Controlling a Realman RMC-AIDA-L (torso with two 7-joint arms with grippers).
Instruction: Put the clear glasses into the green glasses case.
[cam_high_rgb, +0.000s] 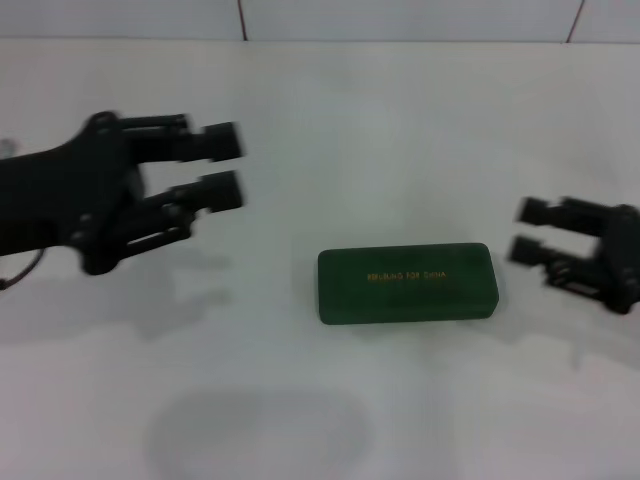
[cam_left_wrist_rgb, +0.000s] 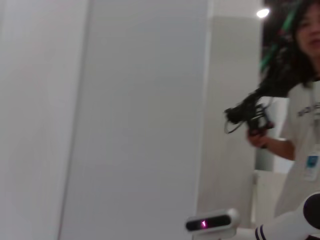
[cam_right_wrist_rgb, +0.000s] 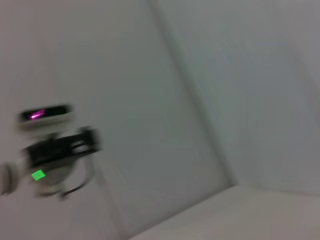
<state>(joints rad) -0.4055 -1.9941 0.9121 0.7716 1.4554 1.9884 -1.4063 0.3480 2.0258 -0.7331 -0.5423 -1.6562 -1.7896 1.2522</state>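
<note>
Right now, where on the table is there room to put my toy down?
Bare table lies behind the closed green glasses case, and in front of it. Tighter: between the case and the open right gripper. The open left gripper hangs farther off.

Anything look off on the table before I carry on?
The green glasses case lies shut and flat, and no clear glasses show on the table. Left gripper and right gripper hang open and empty either side.

The left gripper (cam_high_rgb: 232, 166) hung raised at the left, its arm reaching in from the edge, the two black fingers (cam_high_rgb: 222, 141) parted with nothing between them. The right gripper (cam_high_rgb: 527, 230) hovered at the far right, fingers likewise apart and empty.
</note>
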